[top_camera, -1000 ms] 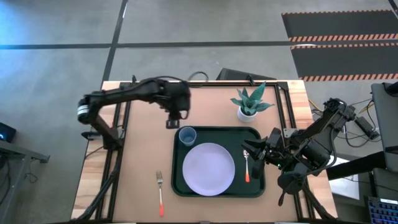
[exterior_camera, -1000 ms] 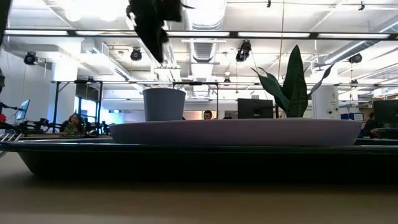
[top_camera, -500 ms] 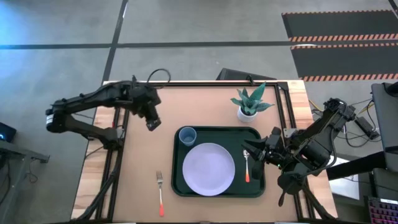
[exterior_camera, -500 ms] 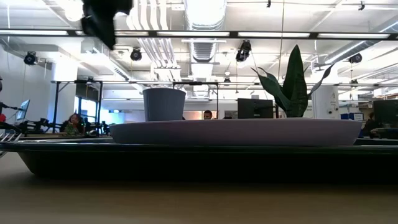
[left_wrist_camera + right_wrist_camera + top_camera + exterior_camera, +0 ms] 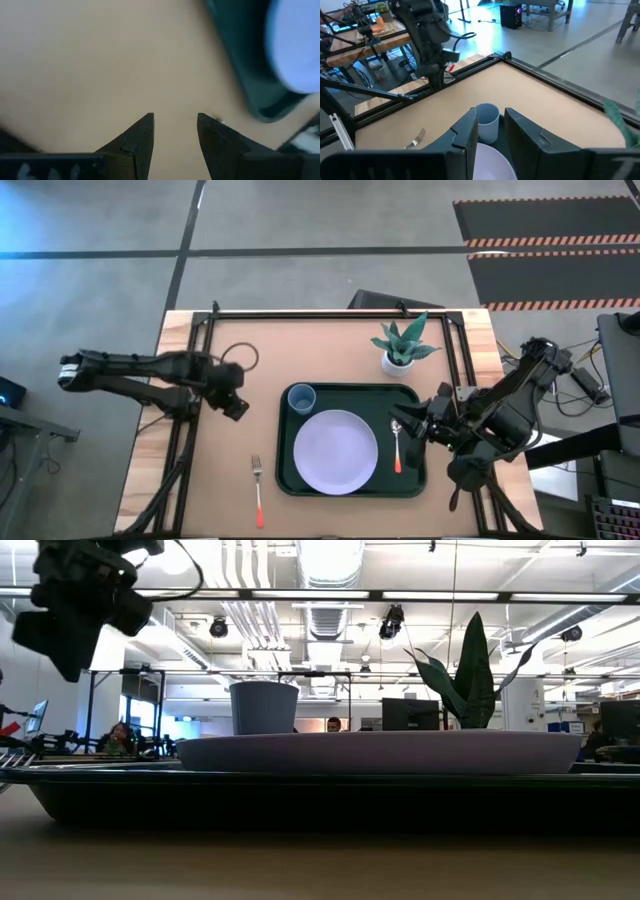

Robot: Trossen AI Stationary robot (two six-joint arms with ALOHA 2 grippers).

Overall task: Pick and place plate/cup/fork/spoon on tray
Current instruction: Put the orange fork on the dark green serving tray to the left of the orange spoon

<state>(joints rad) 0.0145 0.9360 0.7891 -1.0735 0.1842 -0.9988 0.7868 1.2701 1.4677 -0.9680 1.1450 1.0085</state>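
The dark green tray (image 5: 410, 405) lies on the table's middle right. On it lie the pale lavender plate (image 5: 335, 451), the small blue cup (image 5: 301, 399) at its far left corner, and the spoon (image 5: 397, 448) with an orange-red handle along its right side. The fork (image 5: 257, 490) lies on the bare table left of the tray, tines toward the far edge. My left gripper (image 5: 233, 406) hangs open and empty above the table, left of the cup. My right gripper (image 5: 418, 423) is open and empty high above the tray's right edge and the spoon.
A white pot with a green plant (image 5: 400, 348) stands beyond the tray's far right corner. Bare table lies left of the tray and along the far edge. In the low view the room behind holds desks, monitors and people far off.
My left gripper has drawn away from the cup, toward the table's left edge and a little toward the near edge, its arm folding back. The cup stays standing on the tray. My right arm has kept still.
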